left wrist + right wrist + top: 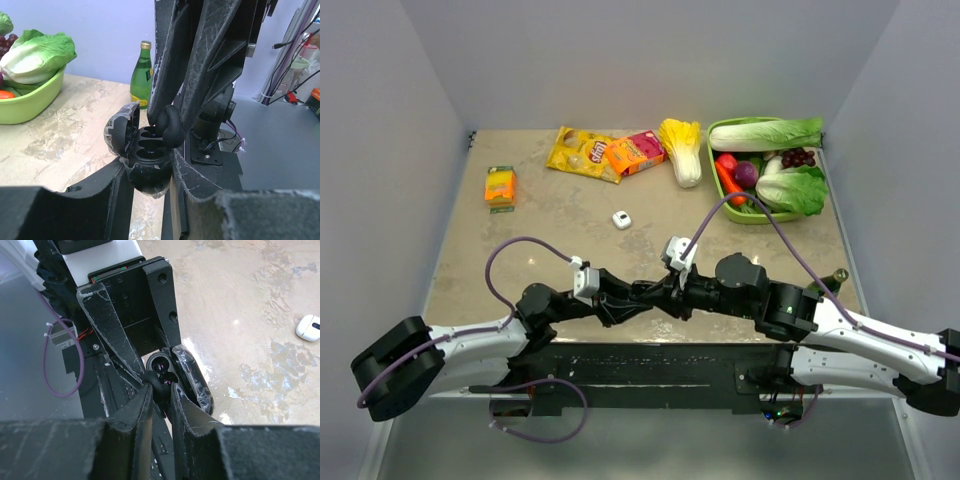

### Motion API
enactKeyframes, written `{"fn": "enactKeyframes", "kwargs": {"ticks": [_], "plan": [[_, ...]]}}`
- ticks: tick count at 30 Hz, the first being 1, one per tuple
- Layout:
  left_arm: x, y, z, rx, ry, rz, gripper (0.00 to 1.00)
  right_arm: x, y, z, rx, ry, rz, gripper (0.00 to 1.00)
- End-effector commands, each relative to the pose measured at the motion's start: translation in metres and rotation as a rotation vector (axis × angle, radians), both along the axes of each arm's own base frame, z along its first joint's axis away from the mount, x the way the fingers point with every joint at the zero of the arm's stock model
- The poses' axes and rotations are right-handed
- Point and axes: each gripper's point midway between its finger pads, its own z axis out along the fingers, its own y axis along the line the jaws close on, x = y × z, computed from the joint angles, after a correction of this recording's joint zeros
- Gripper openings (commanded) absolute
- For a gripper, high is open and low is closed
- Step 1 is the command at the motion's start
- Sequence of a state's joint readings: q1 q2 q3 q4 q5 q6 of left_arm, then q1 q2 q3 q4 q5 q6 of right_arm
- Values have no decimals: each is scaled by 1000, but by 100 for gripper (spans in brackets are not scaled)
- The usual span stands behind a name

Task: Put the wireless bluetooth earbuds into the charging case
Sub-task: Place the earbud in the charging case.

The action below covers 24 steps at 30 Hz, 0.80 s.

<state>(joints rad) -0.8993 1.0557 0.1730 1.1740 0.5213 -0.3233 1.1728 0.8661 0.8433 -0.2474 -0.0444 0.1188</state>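
Observation:
My left gripper [148,172] is shut on the black charging case [148,175] and holds it upright with its lid [121,132] swung open to the left. My right gripper [161,402] is shut on a glossy black earbud [158,384], which hangs just over the case's slots [166,366]. In the left wrist view the earbud [170,128] touches the rim of the far slot, between the right fingers [215,60]. From above, both grippers meet near the table's front edge [655,293]. A small white rounded piece [622,220] lies on the table, also in the right wrist view [308,327].
A green basket [720,130] of vegetables stands at the back right. A yellow snack bag [582,153], an orange box [636,152], a yellow cabbage [683,148] and an orange packet [500,186] lie at the back. A green bottle [141,72] stands near the right edge.

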Motion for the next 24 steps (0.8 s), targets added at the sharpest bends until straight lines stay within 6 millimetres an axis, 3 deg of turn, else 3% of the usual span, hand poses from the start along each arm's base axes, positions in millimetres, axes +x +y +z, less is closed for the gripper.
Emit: {"fn": "enactKeyframes", "kwargs": {"ticks": [1,23,24], "plan": [[-5,-2,32,-94,-76,-23,0,4,9,33,91,-55,-2,0],[1,-1,40,-121,-83,21,0,17,7,15,34,-43,-82,0],[1,-1,40,-120,-83,25,0,16,7,16,36,-45,-78,4]]}}
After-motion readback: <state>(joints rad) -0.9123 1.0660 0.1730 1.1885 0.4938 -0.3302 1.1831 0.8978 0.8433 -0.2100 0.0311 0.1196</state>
